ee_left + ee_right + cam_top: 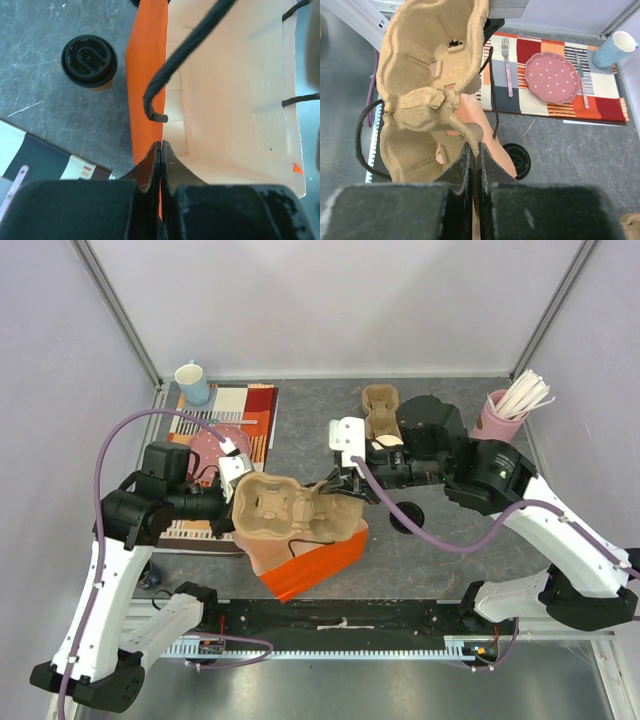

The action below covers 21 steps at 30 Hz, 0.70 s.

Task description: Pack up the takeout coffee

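My left jaws are pinched fully shut on the top edge of the orange paper bag (pixel 147 75), holding its wall so the pale inside lies open. A black rope handle (pixel 175 65) loops across the mouth. In the overhead view the pulp cup carrier (pixel 295 508) sits over that mouth. My right jaws, at the carrier's 2 o'clock edge, are closed tight on a thin rim of it. The takeout coffee (pixel 405 517), black lid on, stands alone on the tabletop (pixel 400 575) beside the bag, not yet packed. I judge the step in hand is seating the carrier in the bag. To do it well I should hold the left pinch firm and drawn outward, lower the carrier level, steer its corners clear of the handles, and release only once it lies flat.
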Each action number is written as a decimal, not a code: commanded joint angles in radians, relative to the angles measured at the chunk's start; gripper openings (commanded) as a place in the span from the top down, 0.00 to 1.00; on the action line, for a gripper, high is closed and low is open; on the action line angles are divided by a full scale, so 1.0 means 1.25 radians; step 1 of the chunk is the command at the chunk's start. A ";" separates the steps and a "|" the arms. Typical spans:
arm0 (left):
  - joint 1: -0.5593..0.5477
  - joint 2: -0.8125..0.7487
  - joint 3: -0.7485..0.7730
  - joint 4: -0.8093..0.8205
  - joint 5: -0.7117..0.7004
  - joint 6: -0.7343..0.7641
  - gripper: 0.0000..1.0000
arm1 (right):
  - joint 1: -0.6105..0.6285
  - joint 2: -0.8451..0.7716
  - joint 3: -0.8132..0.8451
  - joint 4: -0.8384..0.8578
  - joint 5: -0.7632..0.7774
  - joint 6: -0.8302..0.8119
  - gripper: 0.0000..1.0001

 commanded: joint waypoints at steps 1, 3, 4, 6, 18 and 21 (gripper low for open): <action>-0.025 0.020 0.032 0.063 0.088 -0.114 0.98 | 0.002 -0.037 0.050 -0.026 0.037 -0.011 1.00; -0.041 0.043 0.033 0.078 0.089 -0.126 0.98 | 0.002 -0.045 0.055 -0.038 0.058 -0.012 1.00; -0.060 0.050 0.034 0.085 0.087 -0.148 0.98 | 0.003 -0.049 0.058 -0.041 0.066 -0.012 1.00; -0.089 0.075 0.039 0.111 0.078 -0.169 0.98 | 0.003 -0.056 0.065 -0.049 0.083 -0.015 1.00; -0.213 0.205 0.180 0.156 0.030 -0.233 0.98 | 0.002 -0.101 0.114 -0.129 0.214 -0.021 1.00; -0.251 0.243 0.211 0.171 0.017 -0.227 0.98 | 0.002 -0.110 0.125 -0.145 0.233 -0.018 1.00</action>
